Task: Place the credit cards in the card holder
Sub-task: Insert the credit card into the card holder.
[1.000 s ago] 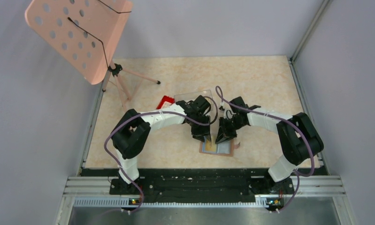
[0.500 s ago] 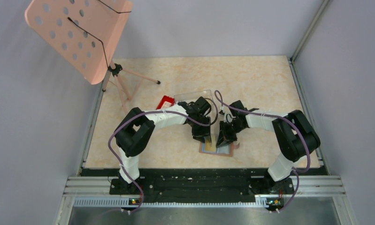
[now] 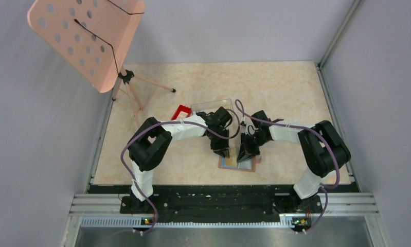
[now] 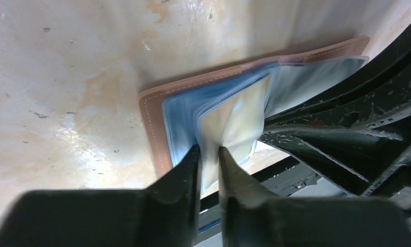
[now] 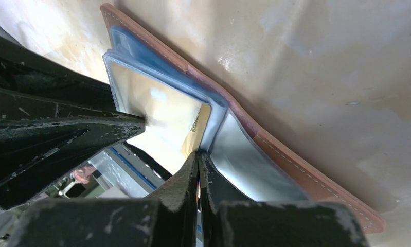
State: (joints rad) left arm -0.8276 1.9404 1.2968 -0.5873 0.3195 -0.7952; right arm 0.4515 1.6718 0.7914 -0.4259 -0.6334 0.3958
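Observation:
The tan card holder (image 3: 237,164) lies open on the table, blue lining and clear sleeves up (image 4: 157,128) (image 5: 296,164). A yellow credit card (image 5: 164,110) (image 4: 242,110) sits partly inside a raised sleeve. My left gripper (image 4: 209,150) (image 3: 222,151) is pinched on that sleeve's free edge from the left. My right gripper (image 5: 198,153) (image 3: 244,152) is shut on the card's near corner, with a thin sliver showing between its fingers. The two grippers almost touch over the holder. Other credit cards are hidden.
A small red tray (image 3: 181,111) and a clear plastic box (image 3: 213,106) stand just behind the arms. A pink perforated stand (image 3: 87,38) on a tripod (image 3: 136,87) occupies the back left. The table's black front rail (image 3: 218,203) runs close below the holder.
Both arms have come down slightly over the card holder. The left gripper's jaws have narrowed onto the sleeve. The holder itself has hardly moved.

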